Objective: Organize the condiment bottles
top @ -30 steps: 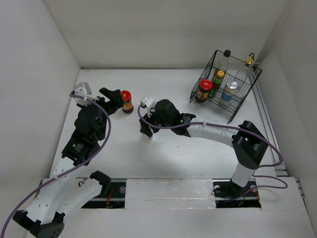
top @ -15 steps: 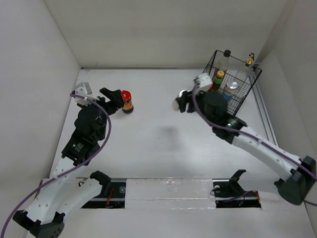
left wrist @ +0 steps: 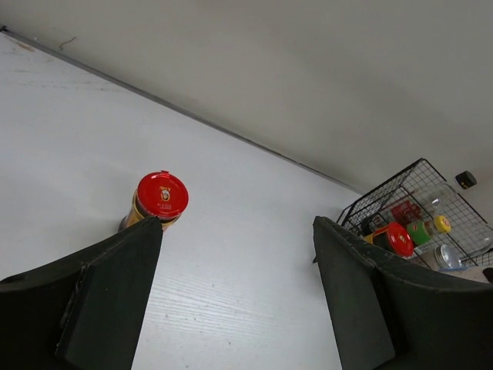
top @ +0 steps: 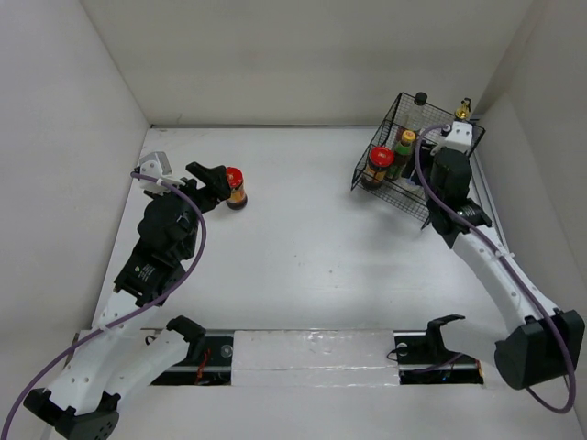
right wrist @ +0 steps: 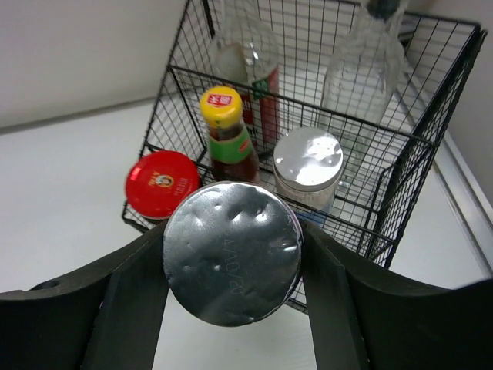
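A red-lidded dark jar [top: 235,187] stands alone on the table at the left, also in the left wrist view [left wrist: 162,196]. My left gripper [top: 213,180] is open and empty just left of it [left wrist: 239,293]. My right gripper [top: 433,170] hangs over the black wire basket [top: 359,180] and is shut on a silver-lidded white shaker [right wrist: 231,262]. In the basket [right wrist: 431,146] stand a red-lidded jar [right wrist: 162,185], a yellow-capped dark sauce bottle [right wrist: 223,127], a second silver-lidded shaker [right wrist: 308,158] and two clear bottles [right wrist: 362,62] at the back.
The basket sits in the far right corner, close to the right wall [top: 541,165] and the back wall [top: 303,64]. The left wall [top: 64,183] runs beside my left arm. The white table [top: 312,247] spreads between the arms.
My right arm has swung from the table's middle to the right and back, carrying the shaker to above the basket. The left arm and its jar have not moved.
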You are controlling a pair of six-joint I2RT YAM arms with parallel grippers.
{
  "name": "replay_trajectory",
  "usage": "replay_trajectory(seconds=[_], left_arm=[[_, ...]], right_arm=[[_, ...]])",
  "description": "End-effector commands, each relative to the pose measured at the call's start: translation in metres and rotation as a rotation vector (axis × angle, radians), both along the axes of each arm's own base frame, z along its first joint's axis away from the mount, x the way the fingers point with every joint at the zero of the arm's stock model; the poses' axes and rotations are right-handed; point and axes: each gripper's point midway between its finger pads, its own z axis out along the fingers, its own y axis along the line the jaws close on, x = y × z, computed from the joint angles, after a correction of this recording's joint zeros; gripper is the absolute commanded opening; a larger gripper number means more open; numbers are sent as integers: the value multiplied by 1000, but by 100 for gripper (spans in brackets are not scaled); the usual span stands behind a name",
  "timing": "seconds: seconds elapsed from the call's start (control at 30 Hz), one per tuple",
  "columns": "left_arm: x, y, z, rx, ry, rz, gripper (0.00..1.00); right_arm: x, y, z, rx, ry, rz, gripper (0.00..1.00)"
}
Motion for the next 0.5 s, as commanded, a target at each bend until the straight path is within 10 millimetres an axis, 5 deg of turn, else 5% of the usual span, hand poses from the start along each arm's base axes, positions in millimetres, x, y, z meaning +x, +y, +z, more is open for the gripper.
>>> replay_trajectory(seconds=[0.0, 0.27, 0.47], left_arm=[[2, -1, 10, -16, -39, -5, 75], [2, -1, 10, -16, -39, -5, 75], [4, -2, 7, -12, -31, -5, 75]], right_arm=[[19, -3, 46, 59, -146, 14, 55], [49, -7, 24, 74, -114, 28, 55], [67, 3, -20, 85, -17, 54, 55]])
